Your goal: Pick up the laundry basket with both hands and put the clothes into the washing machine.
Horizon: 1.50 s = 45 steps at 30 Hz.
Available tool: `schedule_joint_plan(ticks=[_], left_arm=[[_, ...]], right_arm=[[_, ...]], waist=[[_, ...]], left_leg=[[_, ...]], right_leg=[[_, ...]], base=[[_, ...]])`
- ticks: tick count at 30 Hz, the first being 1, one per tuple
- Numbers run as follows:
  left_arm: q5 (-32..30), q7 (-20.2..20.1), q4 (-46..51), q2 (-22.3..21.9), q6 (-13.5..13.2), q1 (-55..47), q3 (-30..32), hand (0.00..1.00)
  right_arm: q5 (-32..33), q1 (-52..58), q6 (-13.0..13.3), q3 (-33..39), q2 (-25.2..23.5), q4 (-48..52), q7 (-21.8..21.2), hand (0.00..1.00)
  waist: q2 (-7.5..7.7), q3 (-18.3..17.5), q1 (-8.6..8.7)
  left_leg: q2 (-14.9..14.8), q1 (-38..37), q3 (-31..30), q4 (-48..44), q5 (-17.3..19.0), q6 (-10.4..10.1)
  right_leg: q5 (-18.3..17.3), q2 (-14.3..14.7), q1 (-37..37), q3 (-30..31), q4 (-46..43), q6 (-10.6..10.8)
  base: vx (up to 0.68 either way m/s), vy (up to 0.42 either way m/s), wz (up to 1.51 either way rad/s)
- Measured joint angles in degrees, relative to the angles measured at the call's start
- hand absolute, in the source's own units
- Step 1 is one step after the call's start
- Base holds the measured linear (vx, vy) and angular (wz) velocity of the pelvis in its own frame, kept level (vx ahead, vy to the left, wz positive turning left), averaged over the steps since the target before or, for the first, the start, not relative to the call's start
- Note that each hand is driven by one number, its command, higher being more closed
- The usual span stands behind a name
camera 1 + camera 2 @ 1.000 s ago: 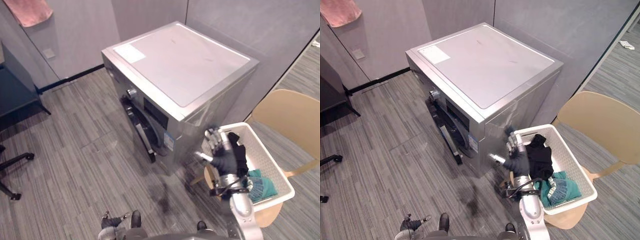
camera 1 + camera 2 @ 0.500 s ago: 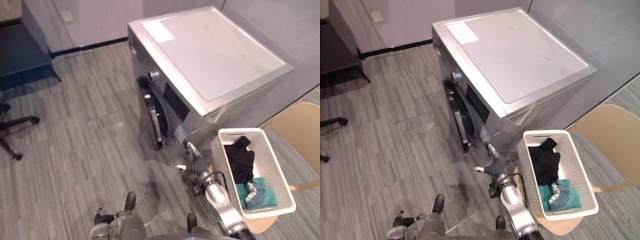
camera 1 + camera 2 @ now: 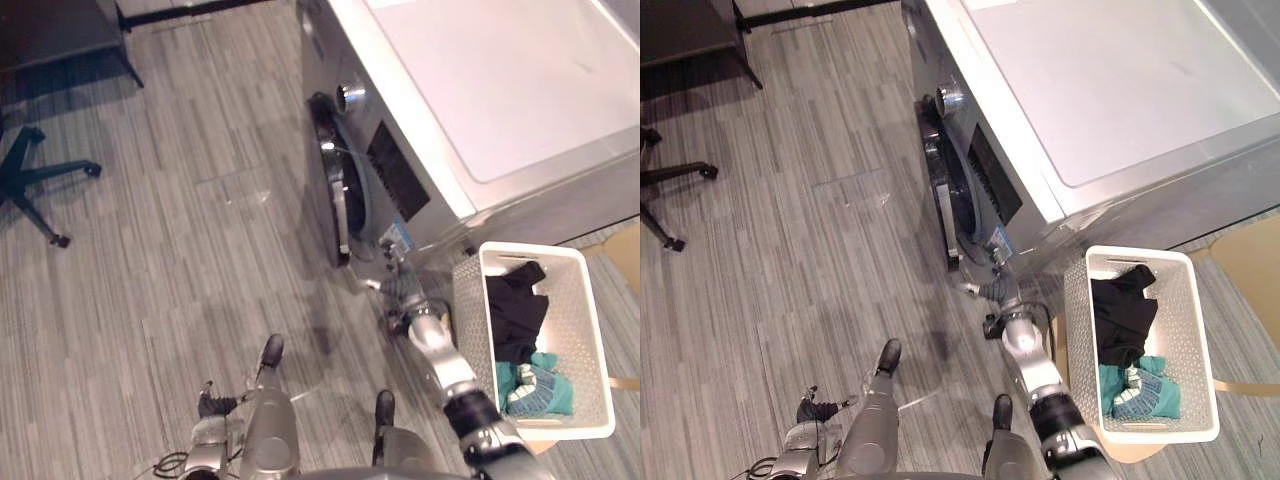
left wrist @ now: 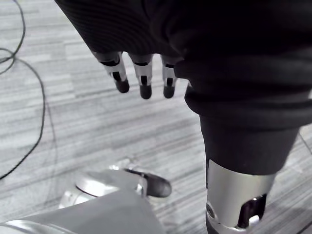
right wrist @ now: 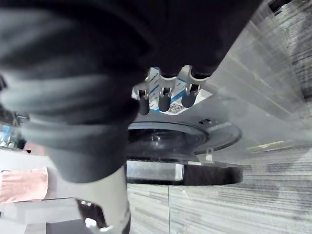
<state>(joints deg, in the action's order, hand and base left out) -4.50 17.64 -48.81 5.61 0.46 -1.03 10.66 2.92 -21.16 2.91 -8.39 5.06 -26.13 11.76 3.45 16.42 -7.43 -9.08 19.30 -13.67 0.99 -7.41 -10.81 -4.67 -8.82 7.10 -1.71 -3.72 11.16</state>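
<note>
One laundry basket point(image 3: 1196, 335), one washing machine point(image 3: 1110, 90), and two robot hands, neither holding anything.

The right robot hand point(image 3: 998, 290) hangs low by the machine's front corner. Its fingers point(image 5: 164, 96) are straight and loosely side by side, with the thumb apart. A blue-and-white label point(image 3: 395, 238) shows just past the fingertips, and beyond it the round door point(image 3: 340, 185) with dark glass in a dark ring. I cannot tell whether the fingers touch the machine's metal. The machine is a boxy silver-grey cabinet with a flat, pale, smooth top, one round metal knob point(image 3: 350, 97) and one dark oblong panel on its front.

The basket stands to the outer side of the right forearm, near the hand but apart from it. It is a white rectangular tub with perforated plastic walls, resting on a tan chair point(image 3: 1252, 265). Two garments can be made out in it: a limp black garment point(image 3: 515, 310) at the end nearer the machine, and a teal garment point(image 3: 545, 385) with a striped, ribbed band at the other end.

The left robot hand point(image 4: 142, 78) hangs well away from basket and machine, its fingers straight and relaxed over the grey streaked floor point(image 3: 180, 260). One office chair base point(image 3: 40, 180) with castors stands far off on that side.
</note>
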Motion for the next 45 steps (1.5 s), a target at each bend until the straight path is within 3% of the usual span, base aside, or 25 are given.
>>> schedule_joint_plan(ticks=[7,22,27,33,40,45], left_arm=[[1.8,0.3,0.3,0.0,-0.4,0.1,0.0,0.00],[6.2,1.6,2.6,0.3,-1.1,2.3,-2.2,0.00],[7.4,2.5,4.3,0.2,-2.1,2.7,-4.0,0.00],[8.5,2.6,4.7,-0.4,-2.1,3.7,-4.2,0.00],[8.3,2.9,5.6,-1.8,-1.9,3.8,-3.5,0.00],[8.2,2.9,5.9,-3.2,-0.6,3.8,-3.3,0.00]], right_arm=[[3.1,-6.9,-0.9,1.9,0.2,-1.8,3.3,0.00],[8.4,-22.0,-1.0,9.2,1.1,-11.3,8.4,0.00],[10.1,-27.8,-1.1,13.1,1.8,-16.0,9.7,0.00],[11.2,-27.0,-0.7,12.7,-0.3,-14.3,11.4,0.00],[9.5,-16.5,-0.9,-2.4,-5.1,-5.4,8.9,0.00],[10.0,-12.8,-1.2,-12.2,-8.2,-3.8,4.2,0.00]], waist=[[-0.10,2.4,-2.62],[0.25,7.3,-4.74],[0.04,8.5,-6.66],[-0.21,8.9,-7.40],[-0.24,8.8,-7.89],[-0.25,5.5,-10.18]], left_leg=[[0.2,2.1,-2.0,0.2,-0.9,0.0],[0.3,4.9,-5.7,2.6,-3.3,-0.3],[0.4,5.4,-6.8,3.1,-3.9,-0.6],[0.9,5.9,-8.2,3.0,-3.9,-0.6],[1.4,5.9,-9.7,0.9,-2.9,-1.0],[2.1,6.0,-11.7,0.0,-2.2,-1.3]], right_leg=[[-0.1,0.2,1.1,-1.8,-0.3,-0.2],[-0.4,0.6,2.6,-5.7,-0.5,-0.3],[-0.5,0.7,3.0,-6.3,-0.7,-0.1],[-1.5,0.6,2.6,-8.1,-1.3,-0.1],[-2.6,0.7,1.0,-9.8,-1.9,-0.5],[-4.4,0.7,-0.3,-12.5,-3.1,-0.8]], base=[[-0.02,0.015,0.13],[0.00,0.016,0.11],[0.01,0.029,0.06],[0.01,0.033,0.16],[0.03,0.034,0.10],[0.04,0.016,0.28]])
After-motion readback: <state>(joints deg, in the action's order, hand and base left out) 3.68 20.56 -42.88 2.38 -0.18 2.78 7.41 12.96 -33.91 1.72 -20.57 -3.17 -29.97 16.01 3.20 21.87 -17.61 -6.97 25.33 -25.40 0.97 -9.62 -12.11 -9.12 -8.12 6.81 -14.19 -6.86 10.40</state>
